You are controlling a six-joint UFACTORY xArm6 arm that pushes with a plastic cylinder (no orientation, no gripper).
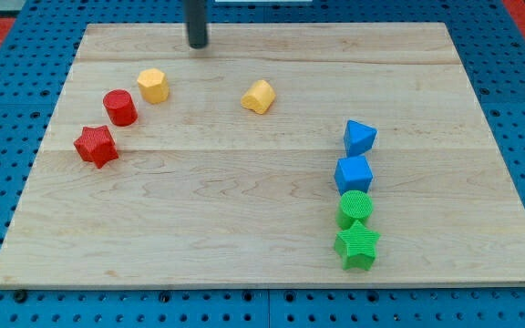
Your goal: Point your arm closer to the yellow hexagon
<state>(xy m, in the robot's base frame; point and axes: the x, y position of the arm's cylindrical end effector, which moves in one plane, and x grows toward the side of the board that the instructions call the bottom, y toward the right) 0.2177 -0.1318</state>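
A yellow hexagon (153, 86) lies on the wooden board at the view's upper left. My tip (197, 45) touches the board near its top edge, up and to the right of the hexagon, with a gap between them. A second yellow block (259, 97), of rounded irregular shape, lies to the right of the hexagon, below and right of my tip.
A red cylinder (119, 107) and a red star (96, 146) lie below-left of the hexagon. At the view's right stand a blue triangle-like block (360, 138), a blue cube (354, 173), a green cylinder (355, 209) and a green star (357, 245) in a column. The board (244, 210) rests on a blue pegboard.
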